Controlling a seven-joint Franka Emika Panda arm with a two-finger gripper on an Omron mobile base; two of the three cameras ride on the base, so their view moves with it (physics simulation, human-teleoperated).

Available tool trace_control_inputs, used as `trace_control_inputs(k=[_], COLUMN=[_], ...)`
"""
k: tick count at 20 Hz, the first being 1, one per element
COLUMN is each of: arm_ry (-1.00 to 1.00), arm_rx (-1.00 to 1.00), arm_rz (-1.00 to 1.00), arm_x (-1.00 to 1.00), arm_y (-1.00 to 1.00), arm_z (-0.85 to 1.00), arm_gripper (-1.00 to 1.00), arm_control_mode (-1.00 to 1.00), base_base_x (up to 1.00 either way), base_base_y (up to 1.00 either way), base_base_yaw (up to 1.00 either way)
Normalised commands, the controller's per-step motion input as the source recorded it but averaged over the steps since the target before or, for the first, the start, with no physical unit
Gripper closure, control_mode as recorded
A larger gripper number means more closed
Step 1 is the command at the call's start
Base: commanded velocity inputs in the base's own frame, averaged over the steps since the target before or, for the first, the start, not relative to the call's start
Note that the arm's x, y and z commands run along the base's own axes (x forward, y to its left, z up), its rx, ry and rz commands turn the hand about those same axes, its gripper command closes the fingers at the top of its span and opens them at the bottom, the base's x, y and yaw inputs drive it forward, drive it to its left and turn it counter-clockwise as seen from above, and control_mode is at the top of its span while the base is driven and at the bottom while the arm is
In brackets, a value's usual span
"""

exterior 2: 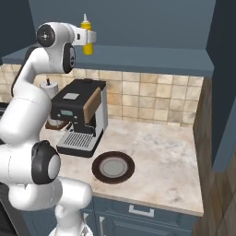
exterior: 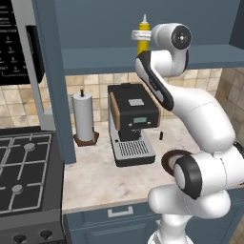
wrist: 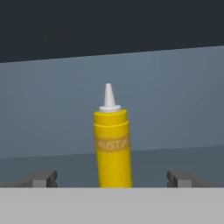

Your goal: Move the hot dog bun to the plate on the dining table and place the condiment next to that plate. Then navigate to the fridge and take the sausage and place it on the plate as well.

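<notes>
Up on the blue shelf (exterior 2: pixel 152 57) under the cabinets stands the condiment (wrist: pixel 113 146), upright, its white nozzle pointing up. Facing it, the tool (wrist: pixel 111 178) has its jaws spread wide, one fingertip (wrist: pixel 43 178) on each side of the bottle and neither touching it; nothing is held. Below on the marbled surface (exterior 2: pixel 161 156) sit a coffee machine (exterior 2: pixel 78 117), a dark brown plate (exterior 2: pixel 113 168) and a paper towel roll (exterior: pixel 84 116).

The arm reaches high, its end effector (wrist: pixel 112 178) level with jaws spread wide.
</notes>
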Motion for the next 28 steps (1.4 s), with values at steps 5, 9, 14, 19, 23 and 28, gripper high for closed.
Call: trace_control_inputs(k=[5, 9, 14, 19, 23, 28], arm_ry=[0.0, 0.0, 0.0, 0.0, 0.0, 0.0], arm_rx=[0.0, 0.0, 0.0, 0.0, 0.0, 0.0], arm_rz=[0.0, 0.01, 0.01, 0.01, 0.0, 0.01], arm_x=[0.34, 0.31, 0.29, 0.27, 0.23, 0.2], arm_y=[0.0, 0.0, -0.01, -0.03, -0.01, -0.03], arm_z=[-0.04, -0.03, -0.02, -0.03, -0.02, -0.03], arm_gripper=[-1.0, -1.0, -1.0, -1.0, -1.0, -1.0], arm_control_mode=[-1.0, -1.0, -1.0, -1.0, -1.0, -1.0], base_base_x=[0.0, 0.0, 0.0, 0.0, 0.0, 0.0], base_base_y=[0.0, 0.0, 0.0, 0.0, 0.0, 0.0], base_base_yaw=[0.0, 0.0, 0.0, 0.0, 0.0, 0.0])
